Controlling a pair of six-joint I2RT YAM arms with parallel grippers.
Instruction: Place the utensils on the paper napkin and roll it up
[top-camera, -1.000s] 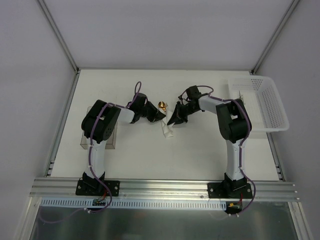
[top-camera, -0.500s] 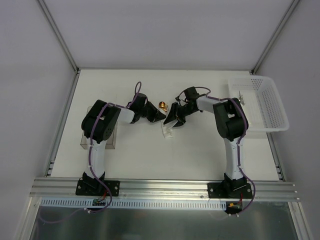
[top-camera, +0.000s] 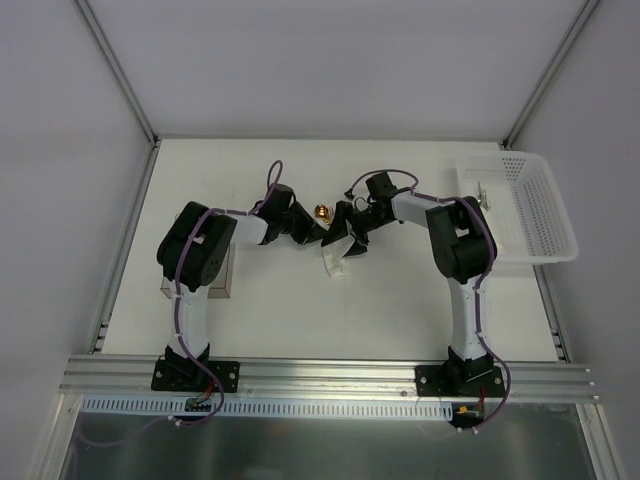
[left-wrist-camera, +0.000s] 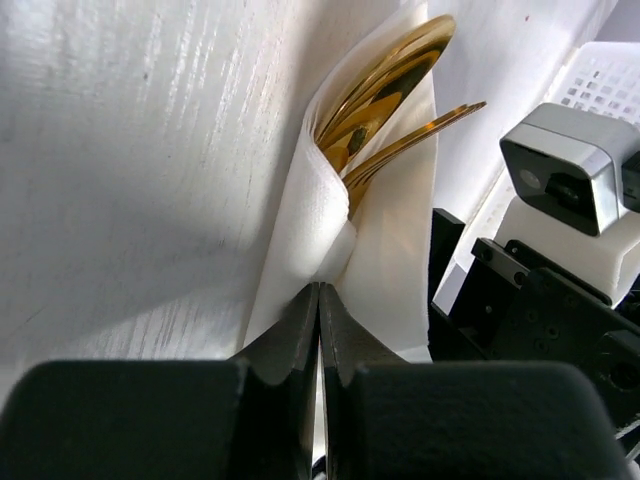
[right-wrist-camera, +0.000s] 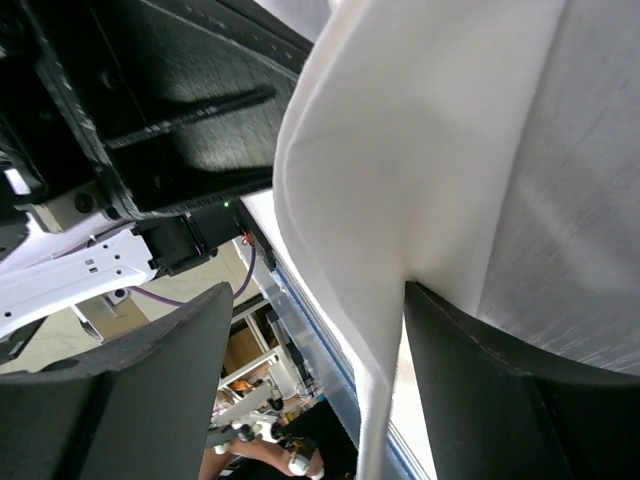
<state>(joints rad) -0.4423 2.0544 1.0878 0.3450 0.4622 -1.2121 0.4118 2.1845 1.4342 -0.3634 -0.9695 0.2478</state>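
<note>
Rolling is under way: the thin white paper napkin (left-wrist-camera: 310, 215), wrapped round the slim gold metal utensils (left-wrist-camera: 385, 88), lies mid-frame in the top view. The left gripper (left-wrist-camera: 319, 296) is shut at its fold, and the right gripper (right-wrist-camera: 315, 300) stands wide astride it (gripping nothing). The next move likely calls for a gentle re-grip and turn.

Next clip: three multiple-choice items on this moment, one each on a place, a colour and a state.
1. Where is the white basket? A) far right B) near left C) centre
2. What colour are the utensils in the paper napkin? A) silver B) gold C) black
3. The left end effector is: A) wide open B) shut C) unseen
Answers: 1 A, it sits at the top view's right edge; 2 B, gold ends poke from the roll; 3 B, its fingers meet without a gap.
</note>
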